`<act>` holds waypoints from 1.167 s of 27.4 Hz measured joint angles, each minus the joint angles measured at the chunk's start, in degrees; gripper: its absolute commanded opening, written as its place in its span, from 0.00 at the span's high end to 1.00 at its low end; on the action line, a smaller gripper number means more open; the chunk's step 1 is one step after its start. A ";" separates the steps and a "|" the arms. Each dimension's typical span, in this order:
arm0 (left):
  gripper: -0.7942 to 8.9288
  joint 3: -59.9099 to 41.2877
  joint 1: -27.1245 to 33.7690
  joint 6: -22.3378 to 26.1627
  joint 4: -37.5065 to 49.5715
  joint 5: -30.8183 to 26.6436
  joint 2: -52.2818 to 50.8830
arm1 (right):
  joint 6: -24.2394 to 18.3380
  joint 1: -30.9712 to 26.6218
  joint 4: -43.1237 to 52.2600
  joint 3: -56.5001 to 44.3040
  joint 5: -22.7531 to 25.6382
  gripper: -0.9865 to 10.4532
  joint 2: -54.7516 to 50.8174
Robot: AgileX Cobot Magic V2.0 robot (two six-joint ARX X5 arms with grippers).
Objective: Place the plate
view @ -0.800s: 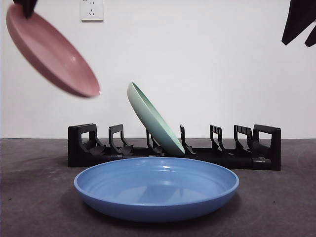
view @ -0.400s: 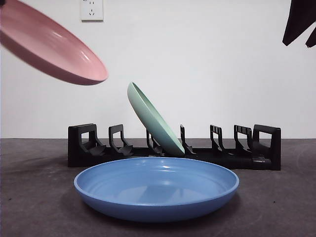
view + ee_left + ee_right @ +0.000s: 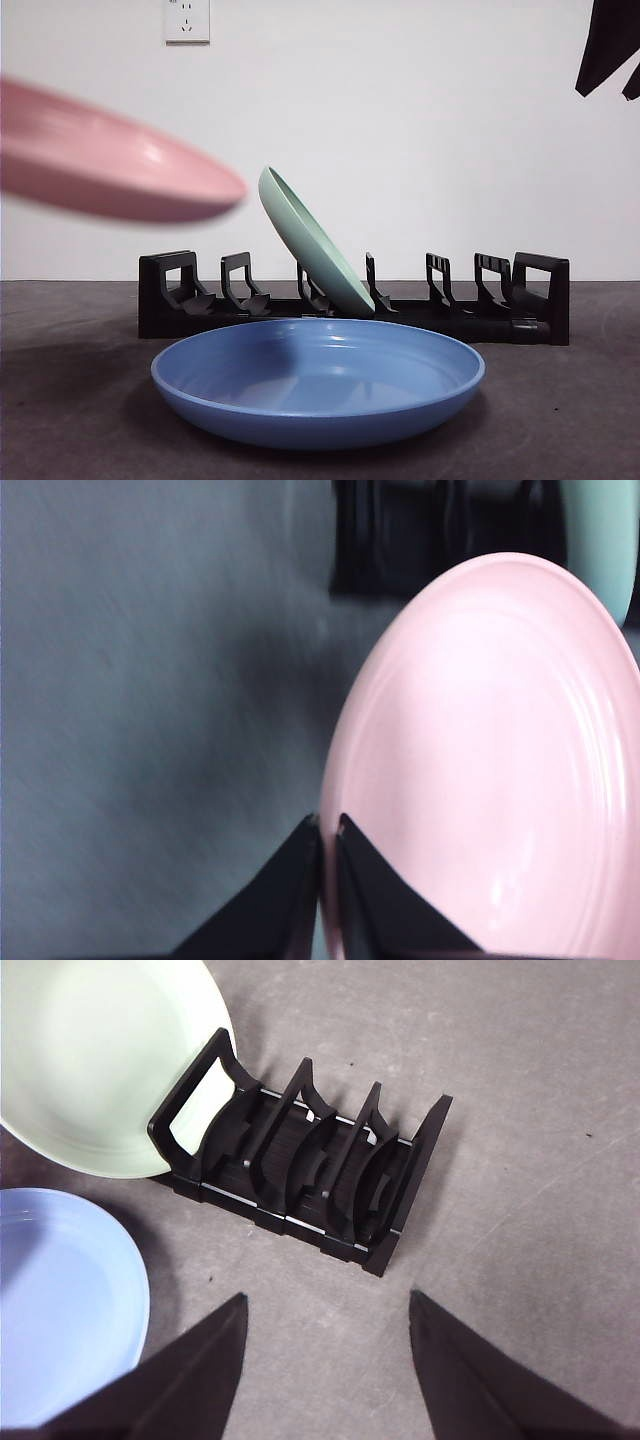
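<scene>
- Since 0.5 s ago, the pink plate (image 3: 110, 178) has dropped and flattened (blurred), near the green plate (image 3: 312, 242) in the rack (image 3: 350, 300).
- Left wrist view only: left gripper (image 3: 329, 832) pinches pink plate's rim.
- Right gripper (image 3: 325, 1310) half open, idle.

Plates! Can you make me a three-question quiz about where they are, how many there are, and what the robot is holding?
1. Where is the green plate?
A. leaning in the black rack
B. flat on the table
C. in the air

2. How many plates show?
A. two
B. three
C. four

3. The left gripper is:
A. open, empty
B. shut on the pink plate
C. holding the blue plate

Answers: 1 A, it tilts in a slot. 2 B, pink, green, blue. 3 B, it pinches the pink rim.
</scene>
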 measured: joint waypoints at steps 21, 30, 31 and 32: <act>0.90 -13.99 -12.35 -18.32 29.86 6.25 17.55 | 0.00 0.00 -0.02 0.00 0.00 0.69 0.00; 0.90 -14.01 -13.09 -19.54 40.30 6.71 28.81 | -0.02 0.13 -0.92 0.00 0.00 0.69 0.00; 0.90 -14.01 -13.09 -19.63 40.48 6.71 29.51 | 0.00 0.15 -0.92 0.00 0.00 0.69 0.00; 0.90 -14.01 -13.09 -19.67 40.57 6.71 30.12 | 0.00 0.15 -0.92 0.00 0.00 0.69 0.00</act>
